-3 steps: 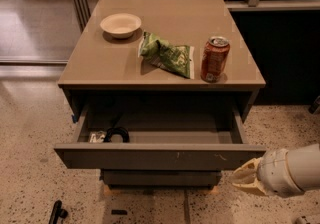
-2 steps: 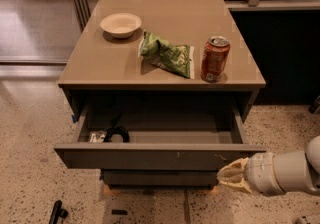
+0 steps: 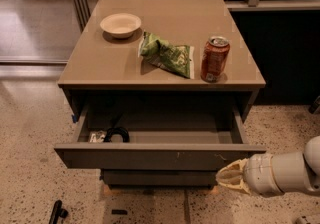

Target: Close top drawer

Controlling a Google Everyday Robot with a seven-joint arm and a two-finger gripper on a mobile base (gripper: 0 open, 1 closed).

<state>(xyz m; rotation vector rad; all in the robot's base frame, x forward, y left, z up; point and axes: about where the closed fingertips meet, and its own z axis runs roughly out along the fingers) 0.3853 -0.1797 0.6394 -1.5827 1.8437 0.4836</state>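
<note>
camera view: the robot's end effector (image 3: 227, 176) hangs low, its tip pointing at the cabinet. it is closed. the top drawer (image 3: 160, 157) stands pulled well out, its scratched front just up and to the left of the end effector, near but with contact unclear. the closing push looks not yet begun. the approach is the step in hand, and the next move likely calls for rising to meet the flat front squarely, then driving it straight back under the counter (image 3: 100, 63).

inside the drawer, far to the left of the end effector, lie a coiled black cord (image 3: 117, 134) and a small pale item (image 3: 96, 137); the rest of the drawer floor shows bare. above and beyond, a bowl (image 3: 120, 24) appears empty beside a green snack bag (image 3: 167, 54) and a red soda can (image 3: 215, 59).
</note>
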